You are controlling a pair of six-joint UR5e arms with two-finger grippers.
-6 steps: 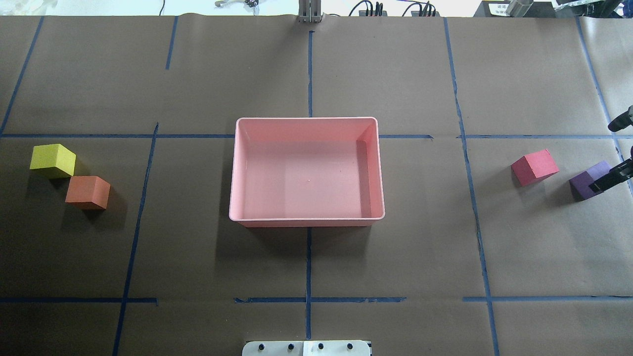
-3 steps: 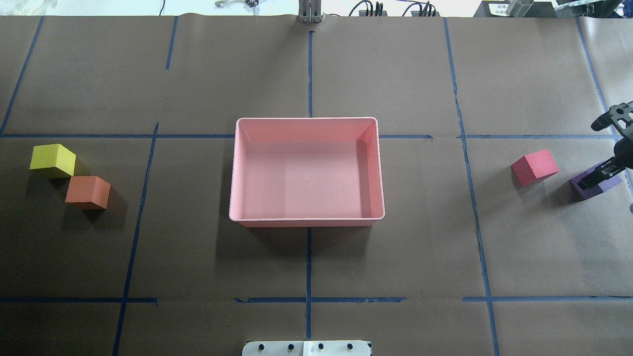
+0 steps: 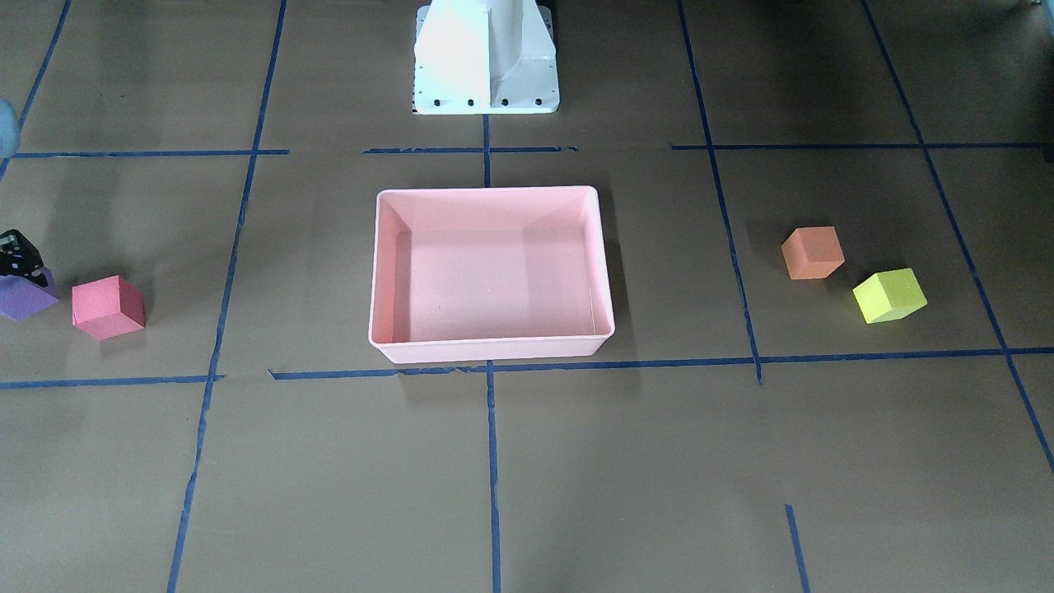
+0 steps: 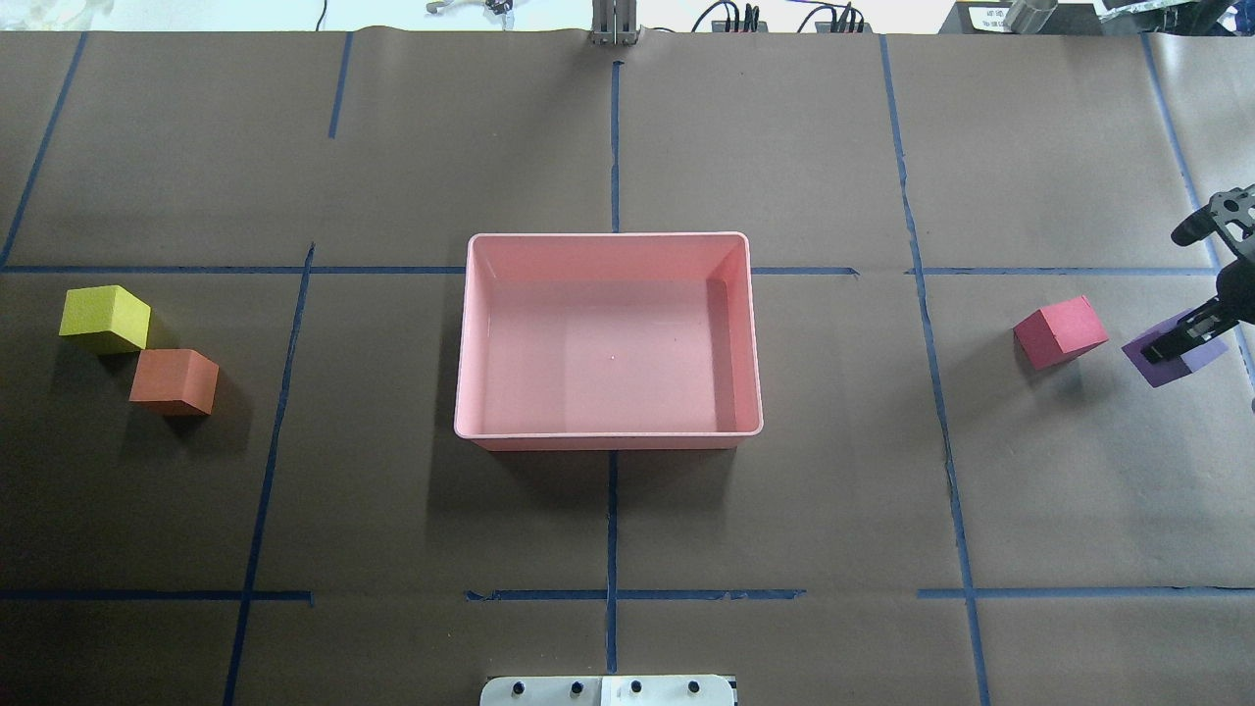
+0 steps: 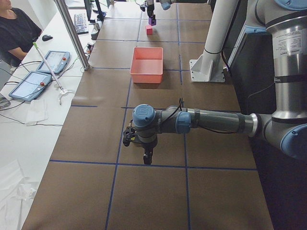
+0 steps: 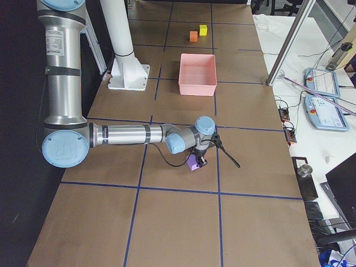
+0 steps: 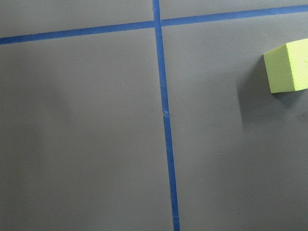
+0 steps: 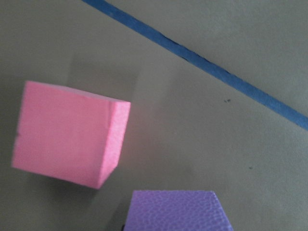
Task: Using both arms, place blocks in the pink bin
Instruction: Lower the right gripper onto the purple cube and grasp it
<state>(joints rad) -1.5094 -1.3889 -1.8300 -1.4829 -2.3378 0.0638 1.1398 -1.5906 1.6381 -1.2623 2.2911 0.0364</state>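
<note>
The pink bin [image 4: 608, 236] sits at the table's middle, with no blocks in it; it also shows in the front view [image 3: 486, 191]. My right gripper [image 4: 1172, 351] is at the far right, shut on the purple block [image 4: 1167, 373], which seems just off the paper. The red-pink block [image 4: 1061, 331] lies just left of it. It shows in the right wrist view [image 8: 67, 132], above the purple block [image 8: 175, 211]. The yellow-green block [image 4: 103, 316] and the orange block [image 4: 175, 380] lie close together at the far left. My left gripper [image 5: 146, 157] hangs beyond them, seen only from the left side, and I cannot tell whether it is open or shut.
The white pedestal base [image 3: 486, 66] stands behind the bin on the robot's side. Blue tape lines [image 4: 612, 520] cross the brown paper. An operator [image 5: 14, 33] and tablets [image 5: 33, 84] are at a side bench. The yellow-green block [image 7: 288, 67] shows in the left wrist view.
My right gripper has moved in from the right edge onto the purple block. The block has shifted slightly and shows more of its top. The other blocks and the bin have not moved.
</note>
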